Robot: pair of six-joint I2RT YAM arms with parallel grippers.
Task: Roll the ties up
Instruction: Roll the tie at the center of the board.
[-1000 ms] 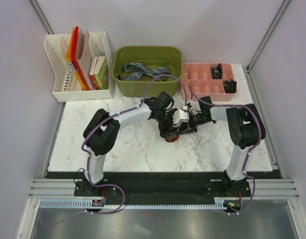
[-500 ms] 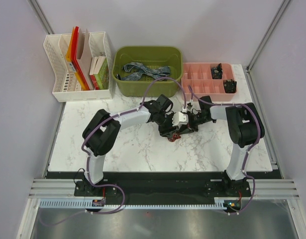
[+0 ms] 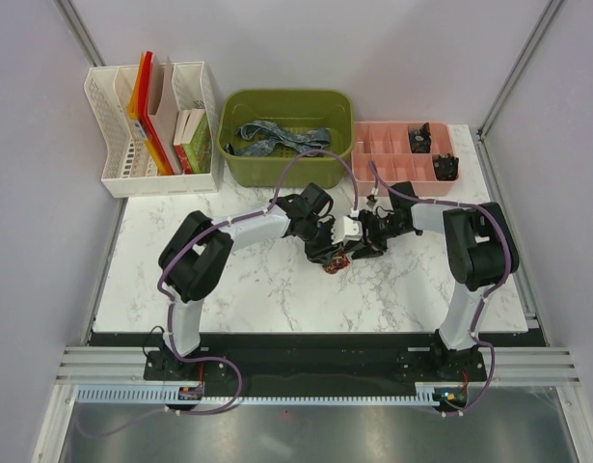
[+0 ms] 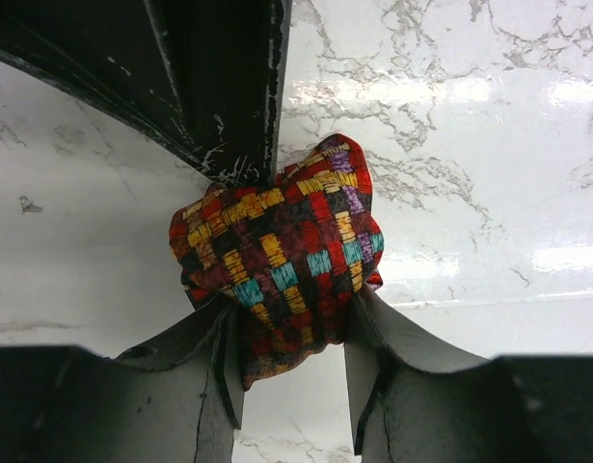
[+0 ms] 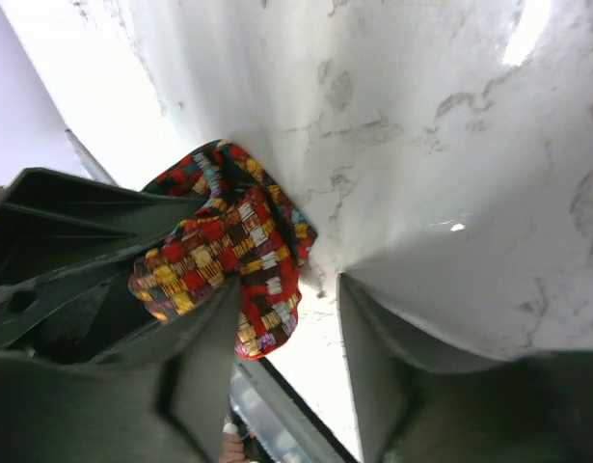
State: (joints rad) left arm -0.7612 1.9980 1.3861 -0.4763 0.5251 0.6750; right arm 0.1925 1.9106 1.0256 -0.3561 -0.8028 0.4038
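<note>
We're seeing the red tie as woven cloth w/ slight sheen; the table is showing a glossy, smooth marble-look top, reflecting light; left gripper fingers are looking matt dark plastic.

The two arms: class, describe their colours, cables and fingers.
Both the left arm and the right arm have white links with bulky black joints. A lilac cable loops along each. The fingers are flat, dark grey plates with scuffed edges.

One red tie, one blue-grey tie
</note>
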